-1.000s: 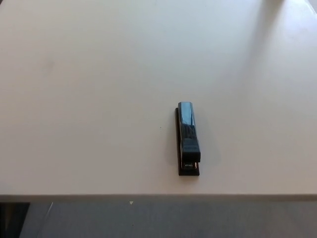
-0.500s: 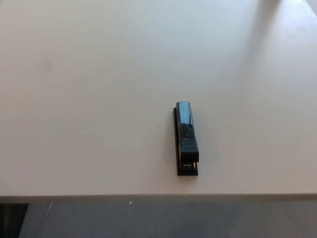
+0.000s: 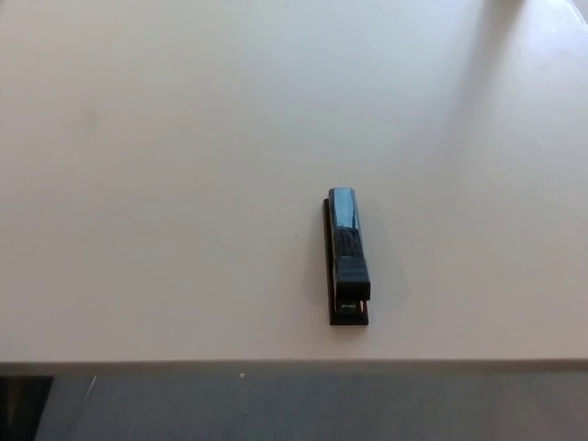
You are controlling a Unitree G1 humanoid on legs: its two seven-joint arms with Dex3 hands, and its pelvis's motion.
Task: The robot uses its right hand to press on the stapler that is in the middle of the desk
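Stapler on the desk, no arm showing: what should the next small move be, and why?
Probably bring the right hand into view from the right and lower it over the stapler. Neither hand shows yet, and the stapler lies alone and untouched on the white desk, lengthwise toward the near edge, so nothing blocks a press from above.

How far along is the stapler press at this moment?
Nothing looks done yet. The black glossy stapler lies lengthwise on the pale desk, near its front edge, with nothing touching it. Nothing is in hand: neither robot hand shows in the head view. Left to do: bring the right hand in over the stapler and press down on its top.
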